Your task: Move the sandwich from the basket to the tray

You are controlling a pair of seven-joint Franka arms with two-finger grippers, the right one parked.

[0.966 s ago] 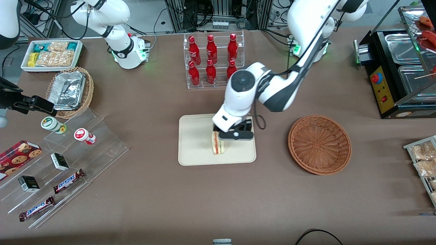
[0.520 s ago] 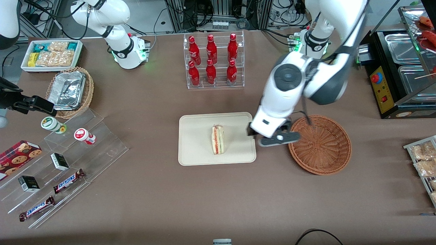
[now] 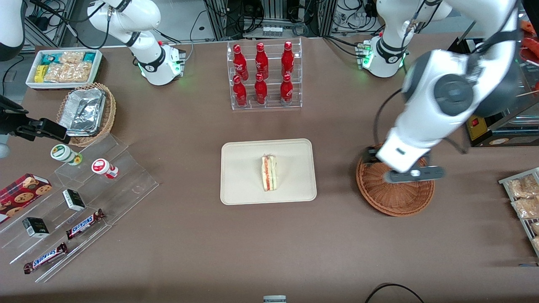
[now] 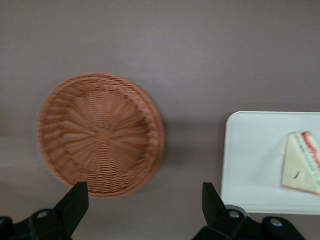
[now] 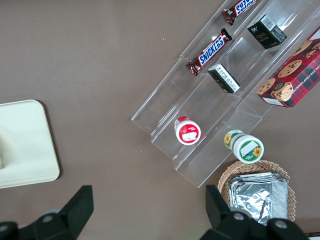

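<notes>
Cream plastic carried the sandwich: it lay near the middle of the tray, well apart from the basket, which held nothing. By that layout the task looked done, so little could go wrong beyond a stray move. One risk was a low pass dragging the arm across the basket rim and shoving it. Another was a swing toward the tray knocking the wedge over. The gripper hung above the basket, its jaws spread wide, holding nothing and touching nothing.
</notes>
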